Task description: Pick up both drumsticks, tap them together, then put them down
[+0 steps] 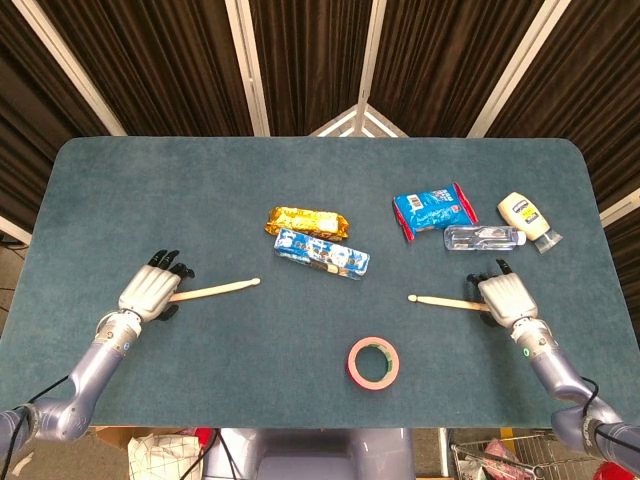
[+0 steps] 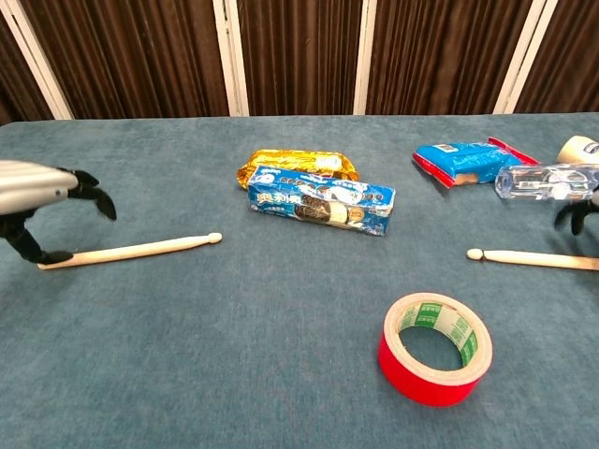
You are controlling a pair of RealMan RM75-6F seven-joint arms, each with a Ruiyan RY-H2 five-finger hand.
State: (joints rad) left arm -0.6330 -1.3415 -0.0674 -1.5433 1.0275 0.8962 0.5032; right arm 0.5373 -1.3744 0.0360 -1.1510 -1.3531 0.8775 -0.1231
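The left drumstick (image 1: 215, 290) (image 2: 131, 251) lies flat on the blue table, tip pointing to the middle. My left hand (image 1: 148, 292) (image 2: 37, 192) hovers over its butt end with fingers spread and lifted off the stick; the thumb sits close to the end. At the table's right side the right drumstick (image 1: 445, 300) (image 2: 529, 258) also lies flat, tip toward the middle. My right hand (image 1: 505, 296) (image 2: 578, 213) is over its butt end, fingers spread apart, mostly cut off in the chest view.
A red tape roll (image 1: 373, 362) (image 2: 435, 348) lies near the front, between the sticks. A blue cookie pack (image 1: 321, 254) and a gold pack (image 1: 307, 221) lie mid-table. A blue snack bag (image 1: 432, 210), a water bottle (image 1: 483, 238) and a squeeze bottle (image 1: 528, 217) lie behind the right hand.
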